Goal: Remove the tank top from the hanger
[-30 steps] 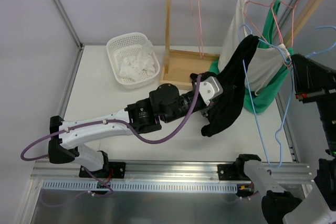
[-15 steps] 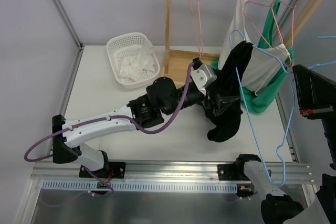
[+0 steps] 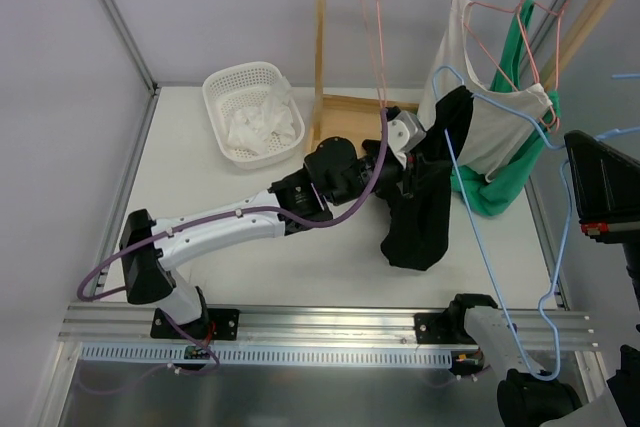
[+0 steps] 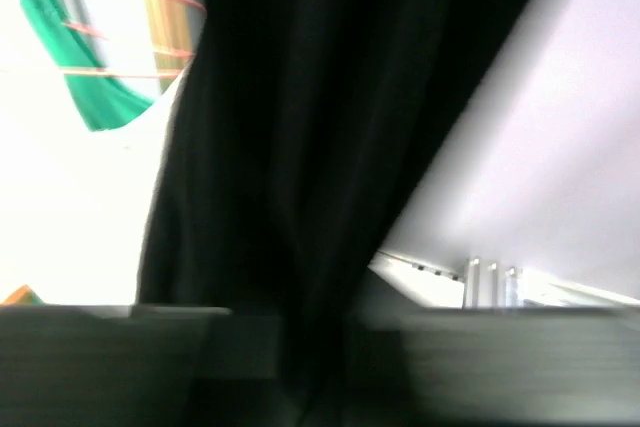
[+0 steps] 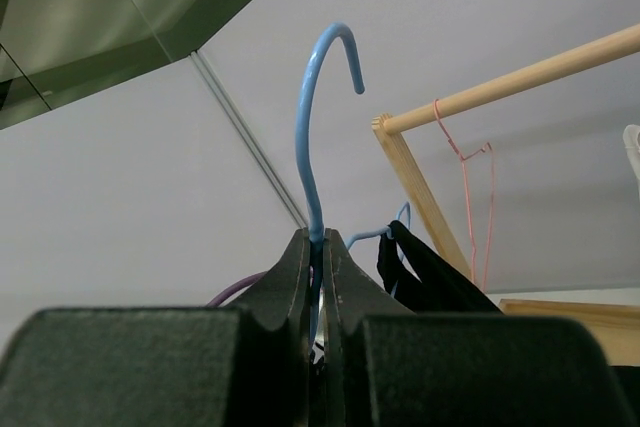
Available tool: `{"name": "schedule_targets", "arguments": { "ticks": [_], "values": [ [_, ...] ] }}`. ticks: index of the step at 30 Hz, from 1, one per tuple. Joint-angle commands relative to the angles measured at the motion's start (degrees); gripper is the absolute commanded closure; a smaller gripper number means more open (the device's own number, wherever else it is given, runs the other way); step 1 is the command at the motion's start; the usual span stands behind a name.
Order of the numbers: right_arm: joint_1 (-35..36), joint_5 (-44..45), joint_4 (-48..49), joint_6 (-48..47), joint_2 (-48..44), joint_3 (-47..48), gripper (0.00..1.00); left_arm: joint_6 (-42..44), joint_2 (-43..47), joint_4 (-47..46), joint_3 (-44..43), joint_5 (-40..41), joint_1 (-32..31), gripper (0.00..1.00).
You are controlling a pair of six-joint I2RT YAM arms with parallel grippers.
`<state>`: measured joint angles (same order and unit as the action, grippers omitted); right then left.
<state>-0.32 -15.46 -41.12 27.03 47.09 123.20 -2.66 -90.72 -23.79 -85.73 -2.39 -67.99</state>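
Observation:
The black tank top (image 3: 415, 217) hangs by one strap from the blue wire hanger (image 3: 484, 247), its lower part draped down to the table. My left gripper (image 3: 415, 162) is buried in the upper part of the top and is shut on its cloth. The black cloth (image 4: 300, 97) fills the left wrist view, and the fingers there are a dark blur. My right gripper (image 5: 318, 247) is shut on the neck of the blue hanger (image 5: 312, 147), just below its hook, and holds it up at the right edge. A strap of the top (image 5: 420, 267) hangs from the hanger's shoulder.
A wooden clothes rack (image 3: 322, 47) stands at the back with pink wire hangers (image 3: 380, 27), a white garment (image 3: 495, 132) and a green one (image 3: 500, 192). A white basket (image 3: 232, 82) holding white cloth sits at the back left. An aluminium rail (image 3: 300, 327) runs along the near edge.
My left arm has reached farther right and back toward the rack with the tank top in its grip. The top now hangs straighter. The blue hanger has shifted toward the near edge.

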Motion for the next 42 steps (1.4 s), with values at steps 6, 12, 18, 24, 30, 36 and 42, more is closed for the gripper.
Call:
{"name": "schedule_targets", "arguments": {
  "ticks": [6, 12, 18, 24, 30, 36, 42],
  "values": [
    [0.23, -1.41, 3.86, 3.82, -0.77, 0.21, 1.00, 2.03, 2.73, -1.61, -1.72, 8.81, 1.63, 1.00],
    [0.23, -3.60, 0.96, 4.96, -3.85, -2.96, 1.00, 3.53, 5.81, 1.89, -4.96, 8.28, 5.31, 1.00],
    [0.23, -7.30, -4.40, 6.28, -5.34, -2.78, 1.00, 3.54, 7.83, 5.24, -7.52, 8.89, 8.66, 1.00],
    [0.23, -9.67, -9.32, 5.06, -7.10, -3.05, 1.00, 4.85, 11.87, 7.97, -7.34, 10.83, 10.50, 1.00],
    [0.23, -9.76, -12.05, 3.56, -7.89, -3.49, 1.00, 6.70, 18.81, 11.13, -7.43, 13.91, 11.30, 1.00],
    [0.23, -9.50, -11.96, 1.19, -7.27, -3.75, 1.00, 8.10, 27.60, 14.30, -5.59, 17.06, 11.30, 1.00],
    [0.23, -5.90, -8.46, -4.96, -7.02, -8.93, 1.00, 18.29, 29.02, 15.26, -9.88, 22.60, 11.74, 1.00]
  ]
}}
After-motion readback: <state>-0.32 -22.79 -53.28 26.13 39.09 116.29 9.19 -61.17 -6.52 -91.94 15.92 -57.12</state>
